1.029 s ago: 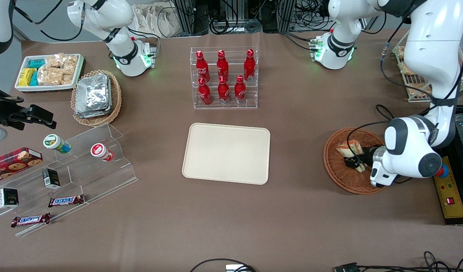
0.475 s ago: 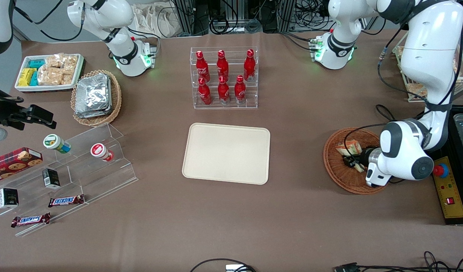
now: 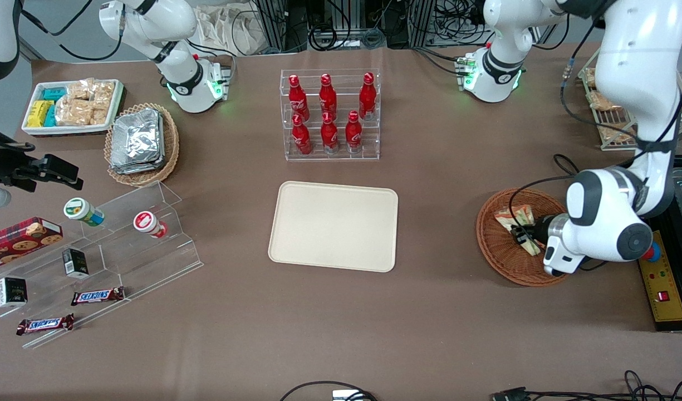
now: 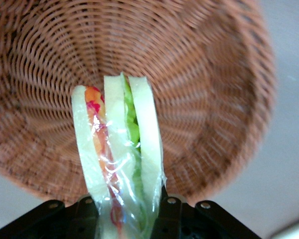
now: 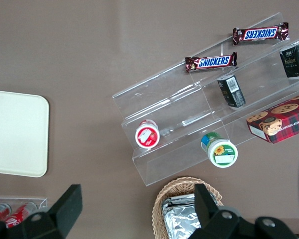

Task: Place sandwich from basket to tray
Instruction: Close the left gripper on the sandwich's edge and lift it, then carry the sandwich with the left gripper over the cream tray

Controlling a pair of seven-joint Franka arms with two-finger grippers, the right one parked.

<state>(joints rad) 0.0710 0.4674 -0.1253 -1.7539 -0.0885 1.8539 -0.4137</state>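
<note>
Nearest the wrist camera, the pincer (image 4: 132,219) is pinching the sandwich (image 4: 120,159) by its lower end, black finger mounts showing on either side of the clear film. The wedge stands on edge, white bread slices with an orange-red layer on one side and green leaf on the other. It appears held above the floor of the reddish-brown wicker basket (image 4: 209,74), though whether it has fully cleared the weave cannot be told.

In the front view, the pincer (image 3: 523,236) sits over the basket (image 3: 494,245) toward the working arm's end of the desk. The cream tray (image 3: 333,225) rests well apart, near the desk's middle, with nothing on it.

Judged risks: the grip seems to be on slippery film near one end, so the wedge could pivot or slide out during the carry. Soft bread may also squash. A low sideways exit could catch the basket rim
</note>
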